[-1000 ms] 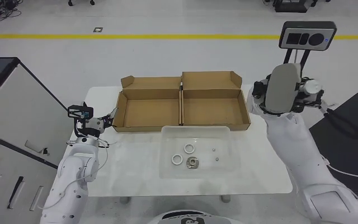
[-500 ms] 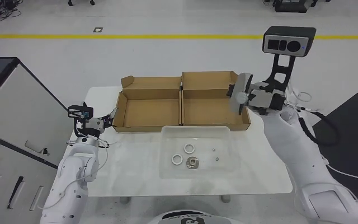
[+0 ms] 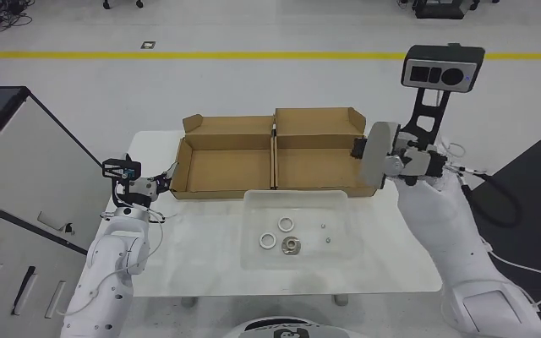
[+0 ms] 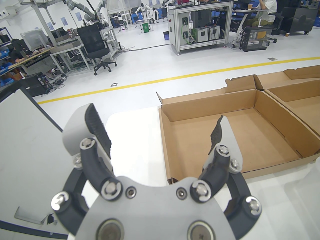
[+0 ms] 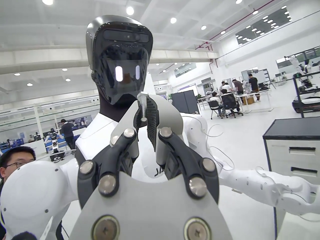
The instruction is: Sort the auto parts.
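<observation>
Right hand (image 5: 143, 112): clenched on a bolt (image 5: 143, 106), pinched across the threaded shank with the hex head standing proud of the fingertips. The hand is raised off the counter (image 3: 397, 253), beyond the far right corner of the clear tray (image 3: 254, 199).

Judgement: the bolt is probably steel, rigid, small and light. The threads give the ribbed pads some bite, so slip risk is low, though a slackened grip would let it drop and roll.

Left hand (image 4: 156, 123): released, jaws wide, holding nothing. It sits off the tray's far left corner, beside a cardboard box (image 3: 221, 169).

Inside the tray: a white ring (image 3: 287, 225), a second ring (image 3: 267, 241), a metal bearing (image 3: 292, 245) and a small fastener (image 3: 325, 226). The rings are best taken across the rim.
</observation>
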`<state>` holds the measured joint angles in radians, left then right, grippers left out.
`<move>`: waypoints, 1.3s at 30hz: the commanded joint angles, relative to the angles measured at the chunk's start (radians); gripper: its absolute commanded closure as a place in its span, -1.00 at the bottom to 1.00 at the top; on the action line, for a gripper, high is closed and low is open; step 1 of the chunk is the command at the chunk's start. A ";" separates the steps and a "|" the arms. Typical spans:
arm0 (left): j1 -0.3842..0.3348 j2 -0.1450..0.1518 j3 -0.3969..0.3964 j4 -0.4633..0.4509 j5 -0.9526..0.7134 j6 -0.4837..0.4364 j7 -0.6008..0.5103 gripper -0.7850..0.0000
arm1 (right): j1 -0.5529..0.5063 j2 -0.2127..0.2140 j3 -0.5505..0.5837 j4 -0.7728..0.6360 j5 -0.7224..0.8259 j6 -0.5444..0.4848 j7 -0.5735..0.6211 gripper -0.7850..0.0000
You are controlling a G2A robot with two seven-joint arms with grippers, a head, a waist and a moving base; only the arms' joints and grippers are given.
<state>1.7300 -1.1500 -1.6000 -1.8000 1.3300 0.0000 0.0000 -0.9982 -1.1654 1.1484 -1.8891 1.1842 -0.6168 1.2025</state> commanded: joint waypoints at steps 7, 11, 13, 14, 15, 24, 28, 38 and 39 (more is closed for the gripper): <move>0.000 0.000 0.000 0.000 0.000 0.000 0.000 -1.00 | -0.002 -0.020 0.014 -0.019 0.110 0.024 0.025 1.00; 0.000 0.000 0.000 0.000 0.000 0.000 0.000 -1.00 | -0.005 -0.029 0.023 -0.014 0.123 0.035 0.036 1.00; 0.000 0.000 0.000 0.000 0.000 0.000 0.000 -1.00 | -0.006 -0.033 0.026 -0.011 0.128 0.040 0.040 1.00; 0.000 0.000 0.000 0.000 0.000 0.000 0.000 -1.00 | -0.007 -0.036 0.026 -0.010 0.132 0.042 0.043 1.00; 0.000 0.000 0.000 0.000 0.000 0.000 0.000 -1.00 | -0.007 -0.038 0.026 -0.010 0.137 0.044 0.045 1.00; 0.000 0.000 0.000 0.000 0.000 0.000 0.000 -1.00 | -0.006 -0.042 0.027 -0.009 0.139 0.048 0.049 1.00; 0.000 0.000 0.000 0.000 0.000 0.000 0.000 -1.00 | -0.006 -0.042 0.027 -0.009 0.139 0.048 0.049 1.00; 0.000 0.000 0.000 0.000 0.000 0.000 0.000 -1.00 | -0.006 -0.042 0.027 -0.009 0.139 0.048 0.049 1.00; 0.000 0.000 0.000 0.000 0.000 0.000 0.000 -1.00 | -0.006 -0.042 0.027 -0.009 0.139 0.048 0.049 1.00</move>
<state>1.7300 -1.1500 -1.6000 -1.8000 1.3300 0.0000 0.0000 -1.0045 -1.2071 1.1751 -1.8976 1.3234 -0.5686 1.2514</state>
